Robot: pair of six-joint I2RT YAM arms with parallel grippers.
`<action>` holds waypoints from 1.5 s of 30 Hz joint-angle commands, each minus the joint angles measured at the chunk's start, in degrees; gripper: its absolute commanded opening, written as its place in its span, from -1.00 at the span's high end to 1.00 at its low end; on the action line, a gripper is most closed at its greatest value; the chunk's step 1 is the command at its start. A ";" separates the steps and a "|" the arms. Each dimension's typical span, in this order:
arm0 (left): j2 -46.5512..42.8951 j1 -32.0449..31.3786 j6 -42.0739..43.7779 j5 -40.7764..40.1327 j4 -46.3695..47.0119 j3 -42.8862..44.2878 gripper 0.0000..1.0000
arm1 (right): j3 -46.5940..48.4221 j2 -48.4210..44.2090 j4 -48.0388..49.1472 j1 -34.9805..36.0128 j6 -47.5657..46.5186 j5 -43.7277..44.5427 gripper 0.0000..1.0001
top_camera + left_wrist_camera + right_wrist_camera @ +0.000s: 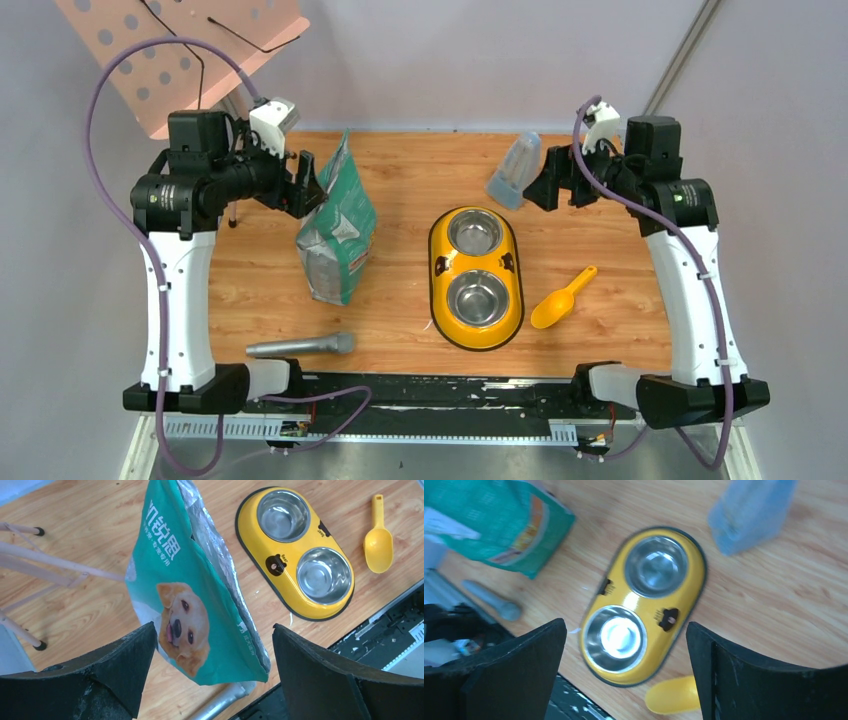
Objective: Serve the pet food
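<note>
**DESK:** What is shown at the claws?

**CAPTION:** Both are pictured with jaws spread wide and nothing held. The left claw is raised just beside the upper part of the standing dog-food bag; whether the bag is touched cannot be told. The right claw is seen close to a translucent blue bottle at the far side of the counter.

**DESK:** And the pet food?

**CAPTION:** No pet food is seen in any view. It is judged to be inside the bag, whose silver lining is exposed along one edge. Both steel bowls of the yellow double-bowl feeder are shown empty. The yellow scoop is laid just right of the feeder, and a grey cylindrical tool near the front edge.

**DESK:** How is it expected to handle?

**CAPTION:** Loose, dry, light pellets cannot be pinched, so scooping or pouring is judged necessary. The foil bag is expected to be soft, slick and bottom-heavy, and best taken at the upper fold. The rigid scoop is best taken by its narrow handle.
</note>
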 commanded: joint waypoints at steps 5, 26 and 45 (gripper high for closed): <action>-1.25 0.23 -4.11 3.71 1.55 -2.55 -0.90 | 10.29 9.30 7.06 0.39 17.40 -28.63 -0.74; 11.16 0.16 -5.76 5.02 2.20 12.53 -0.36 | 40.98 39.84 16.13 27.29 36.01 -1.27 -0.21; 12.02 0.20 -8.44 8.91 1.17 6.38 0.05 | 47.20 51.34 26.91 32.01 41.94 -22.71 -0.08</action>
